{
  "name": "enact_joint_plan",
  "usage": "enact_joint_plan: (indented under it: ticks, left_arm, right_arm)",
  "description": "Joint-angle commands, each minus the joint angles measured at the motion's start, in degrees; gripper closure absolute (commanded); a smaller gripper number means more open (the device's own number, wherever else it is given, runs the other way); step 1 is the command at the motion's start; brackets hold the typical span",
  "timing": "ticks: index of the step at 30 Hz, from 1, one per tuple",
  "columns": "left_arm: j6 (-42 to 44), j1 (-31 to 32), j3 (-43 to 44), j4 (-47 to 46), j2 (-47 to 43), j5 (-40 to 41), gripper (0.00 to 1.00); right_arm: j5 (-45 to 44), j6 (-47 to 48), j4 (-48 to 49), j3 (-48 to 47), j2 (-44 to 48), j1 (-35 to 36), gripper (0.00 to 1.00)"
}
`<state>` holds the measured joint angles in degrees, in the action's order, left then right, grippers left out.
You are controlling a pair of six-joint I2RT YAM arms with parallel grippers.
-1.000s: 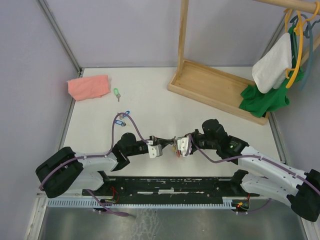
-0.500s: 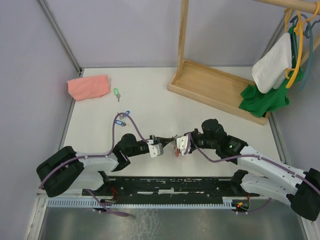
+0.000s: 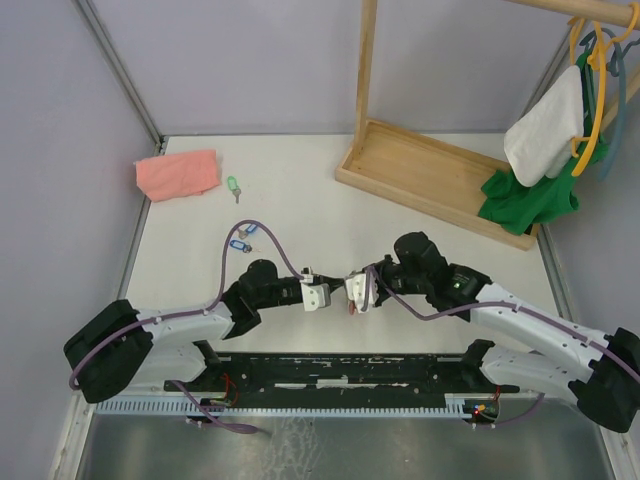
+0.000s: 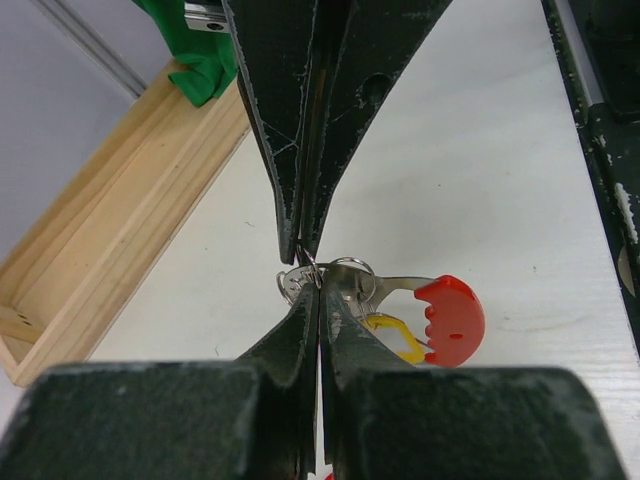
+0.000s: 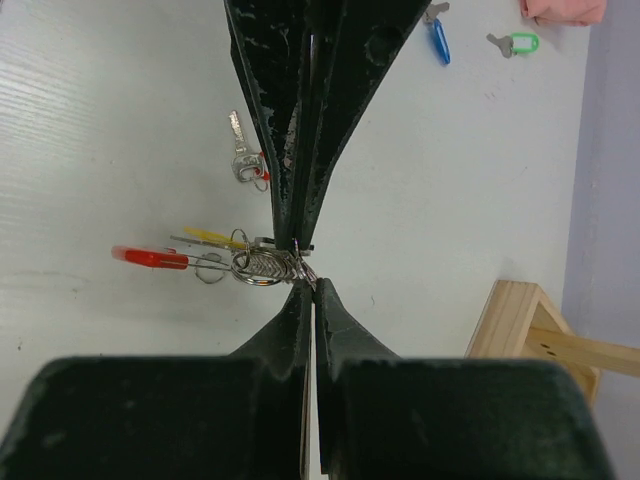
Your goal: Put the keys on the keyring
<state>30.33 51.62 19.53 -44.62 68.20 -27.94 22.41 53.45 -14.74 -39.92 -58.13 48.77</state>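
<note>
both arms have held nearly still; left end effector (image 3: 332, 290) and right end effector (image 3: 345, 289) pinch the keyring (image 4: 448, 318) coil tip-to-tip, likely prying it open.

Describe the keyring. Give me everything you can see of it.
The keyring is a red, plastic-looking crescent with a notched inner edge, joined by a silver stem to a coiled silver wire loop. It sits roughly level between the two arms, over the near part of the table. The left hand and right hand, both shut, pinch the wire from opposite sides. A yellow tag lies against it. It does not touch the table.
</note>
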Motion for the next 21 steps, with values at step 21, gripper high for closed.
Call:
enact_joint_plan:
  ticks: [21]
  left_arm:
    - [-13.1, -1.1, 9.1, 4.8, -1.7, -8.1, 0.97]
  right_arm:
    - [-1.2, 11.5, -4.4, -4.0, -4.1, 6.3, 0.99]
